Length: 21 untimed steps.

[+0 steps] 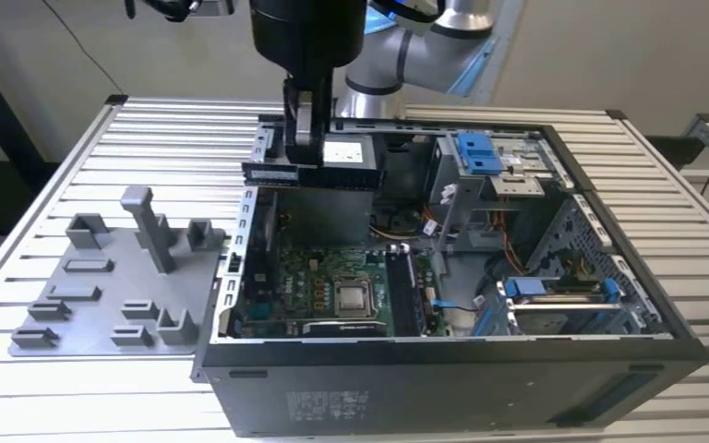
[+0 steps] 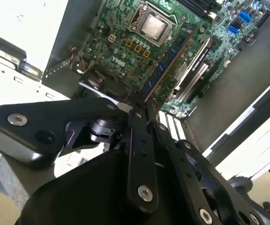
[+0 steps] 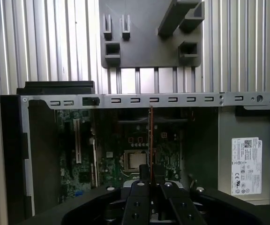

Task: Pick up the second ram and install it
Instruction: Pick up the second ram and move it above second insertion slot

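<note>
Gripper (image 1: 309, 157): jaws closed on the upper edge of the second ram, near its middle.
Second ram (image 1: 314, 176): hung level under the gripper above the open computer case (image 1: 453, 388), clear of everything below. In the first wrist view it ran as a thin edge-on line (image 3: 151, 140) over the motherboard.
Motherboard (image 1: 330, 286): lay on the case floor below the stick, with the bare CPU in its socket (image 1: 354, 297) at its middle.
Memory slots (image 1: 402, 293): long dark channels just beside the socket on the exterior view's right. They seemed to run crosswise to the stick, which was not yet over them.
Fixture plate (image 1: 108, 295): grey, on the slatted desk (image 1: 71, 166) beside the case, well apart from the stick.
Doing it well: by my judgement, keep the stick level and firmly pinched, and turn it in line with 1 free slot. Its lower edge should be centred over that slot before any downward push, and the case walls kept clear.
</note>
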{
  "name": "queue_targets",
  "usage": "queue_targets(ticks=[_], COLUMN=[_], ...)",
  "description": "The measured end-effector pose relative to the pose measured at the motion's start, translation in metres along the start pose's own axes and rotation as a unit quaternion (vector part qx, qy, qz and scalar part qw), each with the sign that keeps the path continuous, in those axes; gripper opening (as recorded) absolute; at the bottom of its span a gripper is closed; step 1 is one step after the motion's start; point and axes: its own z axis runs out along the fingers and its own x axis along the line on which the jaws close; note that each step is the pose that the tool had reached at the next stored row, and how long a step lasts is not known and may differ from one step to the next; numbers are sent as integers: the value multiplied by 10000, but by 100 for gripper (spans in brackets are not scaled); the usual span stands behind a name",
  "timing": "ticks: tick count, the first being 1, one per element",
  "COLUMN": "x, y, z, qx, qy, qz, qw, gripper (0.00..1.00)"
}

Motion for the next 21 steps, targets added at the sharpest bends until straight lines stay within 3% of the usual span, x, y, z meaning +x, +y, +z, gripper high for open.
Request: queue_targets(ticks=[21], x=[-18], y=[-355], z=[-3], qx=[-2], qy=[-40], qz=[0], qw=[10000], gripper=[14])
